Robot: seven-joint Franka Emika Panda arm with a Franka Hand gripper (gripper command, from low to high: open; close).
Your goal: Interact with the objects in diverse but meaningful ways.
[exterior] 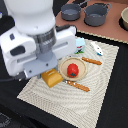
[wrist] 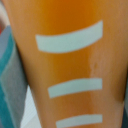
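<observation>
tomato (exterior: pixel 73 69) red | bread loaf (exterior: pixel 51 77) golden-yellow, pale stripes | pots (exterior: pixel 96 14) grey

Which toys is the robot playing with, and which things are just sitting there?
Playing with: bread loaf.

Just sitting there: red tomato, small white carton, white-and-blue tube, two grey pots, orange-handled cutlery, plate, woven mat.

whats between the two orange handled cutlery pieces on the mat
In the exterior view, a shallow plate holding the red tomato lies between the cutlery piece nearer the pots and the cutlery piece nearer the mat's front edge.
</observation>
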